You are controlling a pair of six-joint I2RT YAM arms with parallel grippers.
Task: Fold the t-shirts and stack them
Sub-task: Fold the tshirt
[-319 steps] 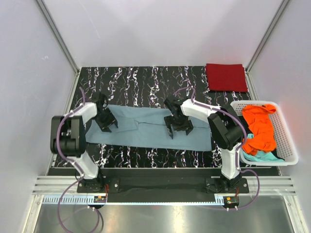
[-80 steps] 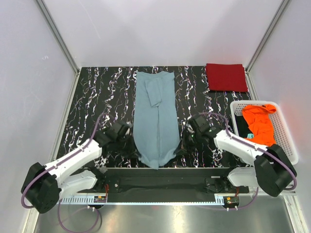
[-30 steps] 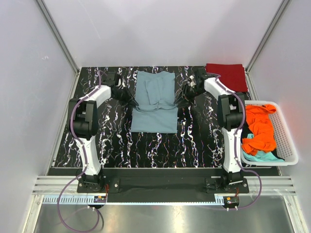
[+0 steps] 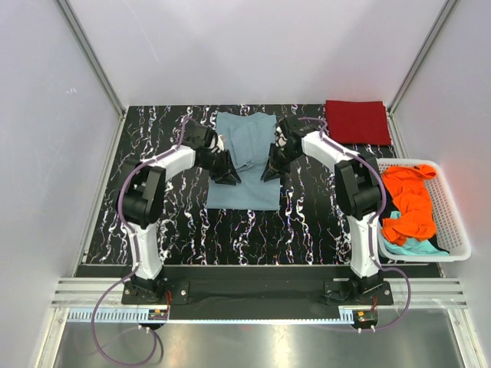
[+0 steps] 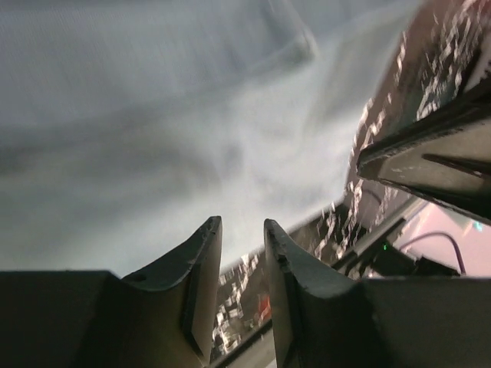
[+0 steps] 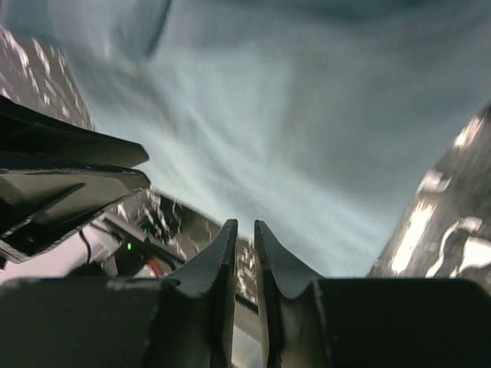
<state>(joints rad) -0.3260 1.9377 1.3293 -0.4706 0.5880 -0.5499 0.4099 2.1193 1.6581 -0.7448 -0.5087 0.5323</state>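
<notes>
Arm bases: bolted at 6 o'clock on the near edge of the black, white-veined table. Both arms reach away toward 12 o'clock.

Basket: white and slatted, at about 4 o'clock off the table's right edge.

Teal t-shirt: crumpled in the basket's near end, mostly covered by the orange one.

Orange t-shirt: heaped loosely on top, filling the basket's far and middle parts.

Left gripper: low over the left half of the grey-blue t-shirt, pointing toward 4 o'clock. The wrist view shows its fingers parted by a narrow gap with no cloth in it. That picture is blurred.

Right gripper: low over the same shirt's right half, pointing toward 7 o'clock and near the left gripper. Its fingers are almost together, leaving only a sliver between them, and nothing is pinched there.

Grey-blue t-shirt: lies flat just past the table's centre toward 12 o'clock, as a tall rectangle. Its far part is doubled over, with a fold edge running across under the two grippers. Whether either gripper touches the cloth cannot be told.

Dark red t-shirt: folded into a neat rectangle at 1 o'clock in the far right corner, well apart from the grey-blue one.
</notes>
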